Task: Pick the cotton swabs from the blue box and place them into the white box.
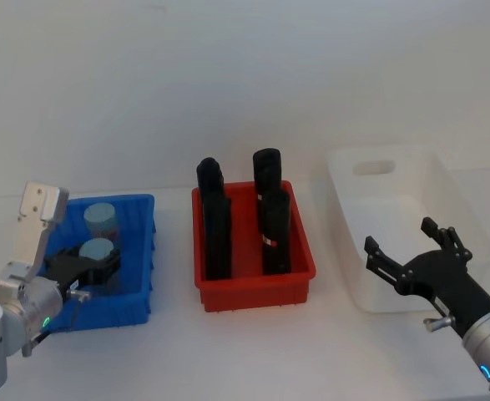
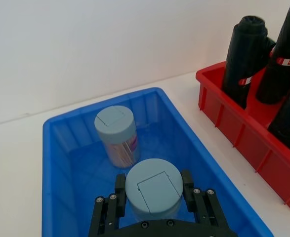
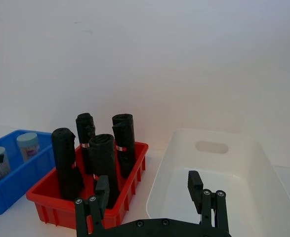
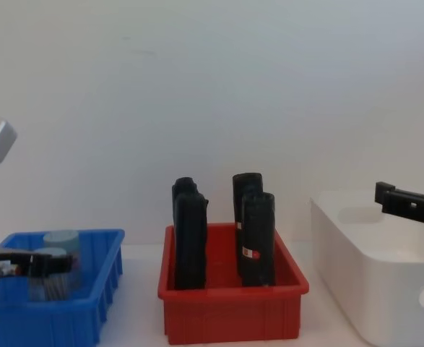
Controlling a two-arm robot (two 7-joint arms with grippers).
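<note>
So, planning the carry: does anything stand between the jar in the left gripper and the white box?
Yes. The red bin, with four upright black cylinders, sits between the blue box and the white box; the jar in the left gripper must likely clear their tops. The right gripper hangs open there.

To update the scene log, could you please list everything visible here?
cotton swabs: 2 clear jars, pale blue-grey lids, upright in the blue box
blue box: 1, bright blue, on the robot's left
black cylinders: 4, black with red-white labels, upright in the red bin
red bin: 1, red, in the middle
white box: 1, white, on the robot's right, nothing seen inside
table: 1, white, under all three containers
left gripper: black, in the blue box, straddling the nearer jar
right gripper: black, open, above the white box's near left part
</note>
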